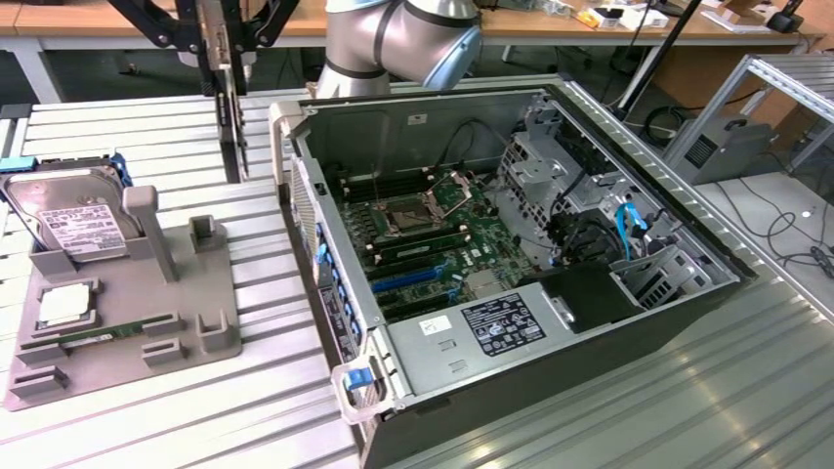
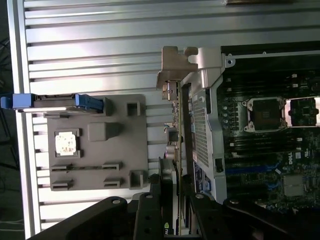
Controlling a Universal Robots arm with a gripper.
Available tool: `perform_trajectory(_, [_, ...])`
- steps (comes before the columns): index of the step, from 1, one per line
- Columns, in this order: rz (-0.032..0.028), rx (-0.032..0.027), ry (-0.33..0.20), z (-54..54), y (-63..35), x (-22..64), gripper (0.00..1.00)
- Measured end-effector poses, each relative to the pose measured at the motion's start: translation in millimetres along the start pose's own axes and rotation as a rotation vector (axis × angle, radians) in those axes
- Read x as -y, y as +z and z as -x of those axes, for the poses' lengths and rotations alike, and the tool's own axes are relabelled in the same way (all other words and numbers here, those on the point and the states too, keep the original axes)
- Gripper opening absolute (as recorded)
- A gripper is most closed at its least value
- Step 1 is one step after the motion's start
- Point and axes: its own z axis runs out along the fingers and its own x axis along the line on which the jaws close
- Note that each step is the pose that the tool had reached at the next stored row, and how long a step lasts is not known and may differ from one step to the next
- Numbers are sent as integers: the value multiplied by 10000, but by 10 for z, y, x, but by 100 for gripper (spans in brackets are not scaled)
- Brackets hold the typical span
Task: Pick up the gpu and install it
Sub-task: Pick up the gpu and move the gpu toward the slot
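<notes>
Above the worktop [image 1: 261, 410], between the grey fixture plate [image 1: 131, 332] and the open computer case [image 1: 521, 244], the gpu [image 1: 234, 127] is held by the gripper [image 1: 230, 61]. The fingers are closed narrowly on the card, one against each flat face.

**Orientation.** In the exterior view the long axis of the card is set level. The card is presented edge-on and is seen as a thin dark strip hanging just beside the case corner at the exterior view's left. In the wrist view the gpu [image 2: 175, 125] is seen along its length, running away from the gripper [image 2: 172, 192] between the fixture plate [image 2: 100, 145] and the case wall [image 2: 205, 125].

**Appearance.** A silver end bracket [image 2: 175, 62] with a bent tab is carried at the end far from the fingers [image 2: 150, 205]. A dark block [image 2: 167, 175] is seen close to the fingers, and small components are lined along the visible board edge.

**Limits of visibility.** Both flat faces of the card are hidden, so the board colour cannot be told. Whether the lower edge touches the worktop cannot be told. The gripper body is cut off at the edge of the exterior view. On the fixture plate, a hard drive [image 1: 65, 220] and a memory stick [image 1: 124, 330] are seated, well apart from the card.
</notes>
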Motion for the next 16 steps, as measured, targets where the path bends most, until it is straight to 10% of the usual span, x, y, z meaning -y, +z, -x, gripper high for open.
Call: perform_trajectory(16, [-12, 1, 0, 241, 7, -17, 27])
